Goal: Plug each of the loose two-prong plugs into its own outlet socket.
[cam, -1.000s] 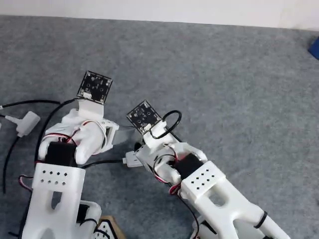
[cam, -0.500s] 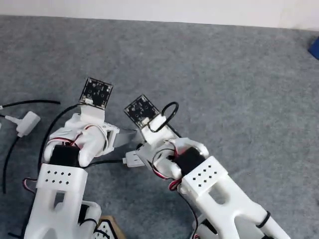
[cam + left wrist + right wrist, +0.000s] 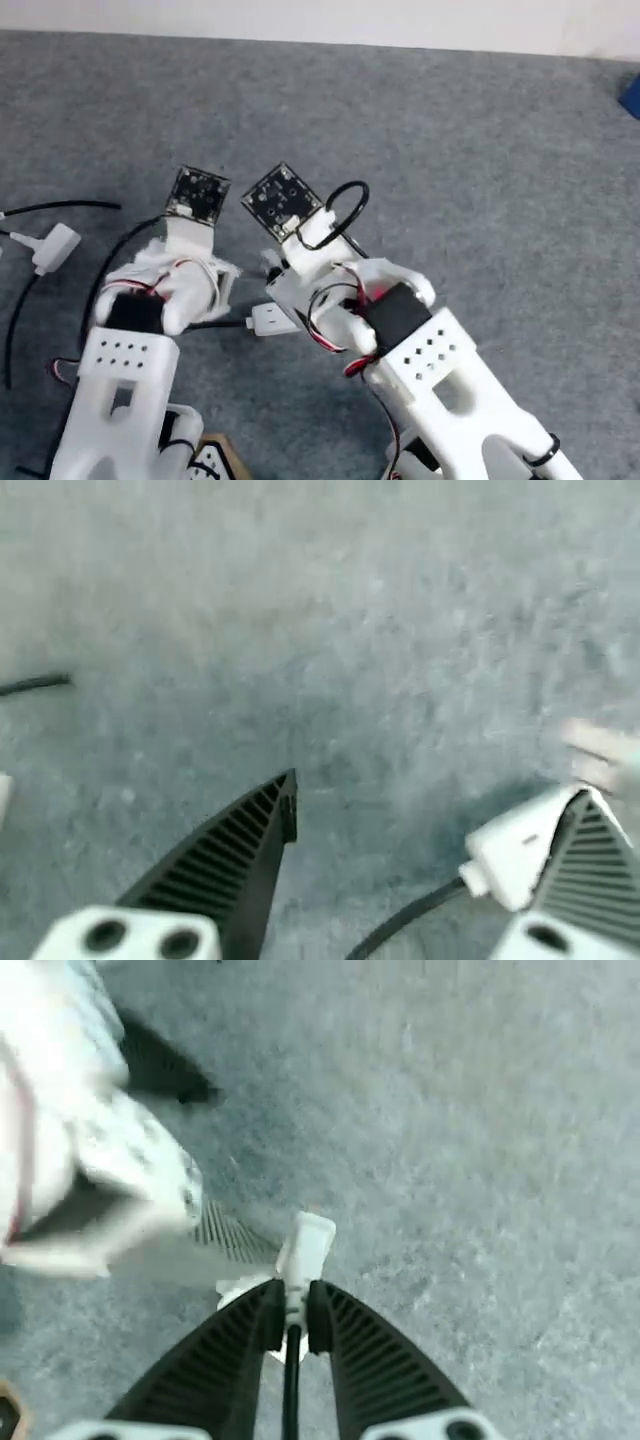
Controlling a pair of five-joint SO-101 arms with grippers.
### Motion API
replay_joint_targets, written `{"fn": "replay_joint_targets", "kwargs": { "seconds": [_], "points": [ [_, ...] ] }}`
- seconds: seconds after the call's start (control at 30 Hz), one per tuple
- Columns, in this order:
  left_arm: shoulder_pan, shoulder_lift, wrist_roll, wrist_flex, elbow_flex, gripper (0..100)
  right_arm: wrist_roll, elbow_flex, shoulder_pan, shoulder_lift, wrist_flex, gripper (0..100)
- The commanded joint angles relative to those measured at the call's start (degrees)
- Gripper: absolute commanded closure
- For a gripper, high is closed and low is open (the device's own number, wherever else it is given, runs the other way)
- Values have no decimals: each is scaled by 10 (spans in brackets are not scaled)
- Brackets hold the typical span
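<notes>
Grey mat (image 3: 480, 150) under everything, with the left arm (image 3: 125, 370) and right arm (image 3: 430, 370) bent in close together near the front. Right gripper (image 3: 293, 1297) is pinched tight on a white plug (image 3: 305, 1245), its black cord running back between the fingers. Left gripper (image 3: 435, 788) gapes wide and grips nothing. A white connector (image 3: 510, 848) with its own cord sits right by one finger; plug or socket, can't tell, nor whether it touches. Spare plug (image 3: 55, 245) lies well off on the mat beside the left arm, cord (image 3: 14, 330) trailing away. The plugs look like light, hard, smooth plastic, likely slippery, and a springy cord will tug them. Best hold is across the flat sides of the body, behind the prongs, not on the cord.
</notes>
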Motion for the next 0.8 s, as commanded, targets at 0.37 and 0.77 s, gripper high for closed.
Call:
{"fn": "replay_joint_targets", "kwargs": {
  "seconds": [0.37,0.77],
  "points": [
    [-149,-4,62,-101,-2,649,5,-130,0,170,174,992],
    [-153,-3,84,-126,14,649,-27,-322,-4,342,308,992]
  ]
}}
